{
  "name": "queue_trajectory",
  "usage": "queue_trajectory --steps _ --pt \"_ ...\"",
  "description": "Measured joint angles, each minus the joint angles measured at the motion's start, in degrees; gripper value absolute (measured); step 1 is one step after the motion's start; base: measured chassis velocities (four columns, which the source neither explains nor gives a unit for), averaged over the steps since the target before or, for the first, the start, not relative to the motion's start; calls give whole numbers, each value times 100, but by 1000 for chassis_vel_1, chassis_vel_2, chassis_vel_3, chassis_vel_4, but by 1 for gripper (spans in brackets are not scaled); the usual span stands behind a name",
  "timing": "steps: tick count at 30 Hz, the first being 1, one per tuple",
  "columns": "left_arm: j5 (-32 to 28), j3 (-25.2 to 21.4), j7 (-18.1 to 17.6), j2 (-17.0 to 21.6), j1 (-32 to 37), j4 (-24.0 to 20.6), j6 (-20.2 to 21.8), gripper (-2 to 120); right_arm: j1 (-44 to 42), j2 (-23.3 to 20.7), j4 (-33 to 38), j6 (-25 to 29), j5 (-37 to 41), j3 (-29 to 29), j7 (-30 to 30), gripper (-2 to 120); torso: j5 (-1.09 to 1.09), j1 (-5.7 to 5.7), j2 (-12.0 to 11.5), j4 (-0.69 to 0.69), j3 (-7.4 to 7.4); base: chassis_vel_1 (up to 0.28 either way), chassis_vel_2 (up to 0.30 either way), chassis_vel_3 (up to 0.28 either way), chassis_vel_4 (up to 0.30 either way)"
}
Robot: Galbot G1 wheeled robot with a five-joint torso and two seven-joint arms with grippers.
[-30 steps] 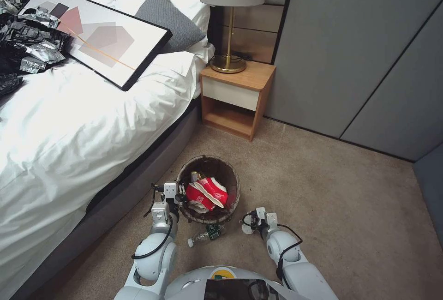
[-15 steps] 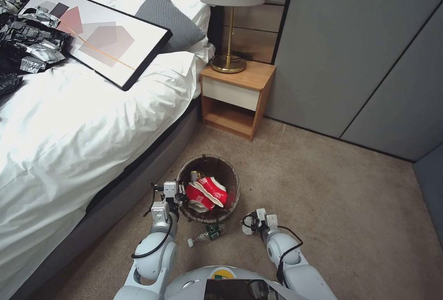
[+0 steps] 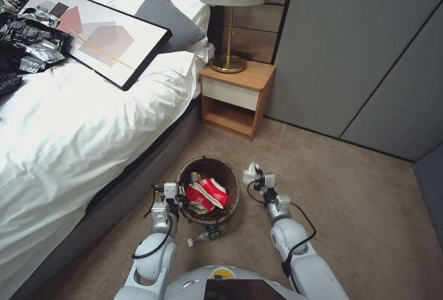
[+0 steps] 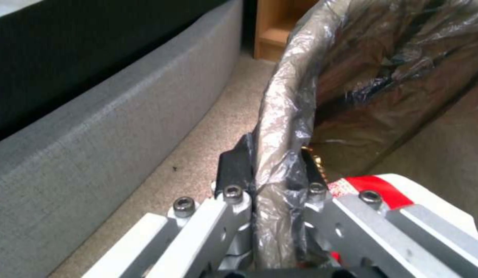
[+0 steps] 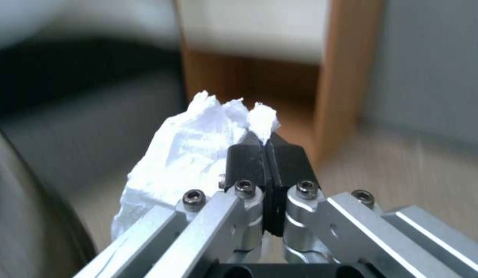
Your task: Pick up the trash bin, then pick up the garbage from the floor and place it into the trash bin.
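The trash bin (image 3: 220, 169) with a clear liner stands on the carpet beside the bed. Red-and-white wrappers (image 3: 206, 193) lie inside it. My left gripper (image 3: 177, 194) is shut on the bin's near-left rim; in the left wrist view its black pads (image 4: 237, 168) pinch the liner-covered rim (image 4: 280, 127). My right gripper (image 3: 256, 177) is raised just right of the bin, shut on a crumpled white tissue (image 3: 251, 172). In the right wrist view the tissue (image 5: 192, 146) bulges out beside the closed fingertips (image 5: 247, 162). A clear green-labelled bottle (image 3: 206, 235) lies on the floor in front of the bin.
The bed (image 3: 69, 124) with its grey base runs along the left, close to the bin. A wooden nightstand (image 3: 235, 99) with a lamp (image 3: 230, 23) stands behind. Grey wall panels (image 3: 369, 60) close the right; open carpet (image 3: 350, 212) lies to the right.
My right gripper has lifted from the floor near the bottle, forward and up to beside the bin's right rim, carrying the white tissue. The left gripper and bin have stayed put.
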Motion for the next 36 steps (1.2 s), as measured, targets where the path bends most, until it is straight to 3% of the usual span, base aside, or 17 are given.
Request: queue_trajectory --steps 7,16,20,25,36 --pt "16 43 3 -3 4 27 0 5 -70 -66 1153 640 92 -97 -1046 0 1 0 0 0 0 0 0 0 0" --pt "33 49 5 -8 6 34 0 5 -367 -156 1945 917 140 -571 -2089 0 0 0 0 -1 0 0 0 0 0" --pt "38 66 6 -11 6 34 0 5 -391 -218 1844 914 72 -792 -2126 0 0 0 0 -1 -1 0 0 0 0" --pt "53 77 10 -8 27 20 0 5 -321 -282 1158 936 -119 -1139 -2067 0 1 0 0 0 0 0 0 0 0" --pt "62 83 14 -17 29 -5 0 5 -143 -233 415 1025 -189 -1280 -1966 0 1 0 0 0 0 0 0 0 0"
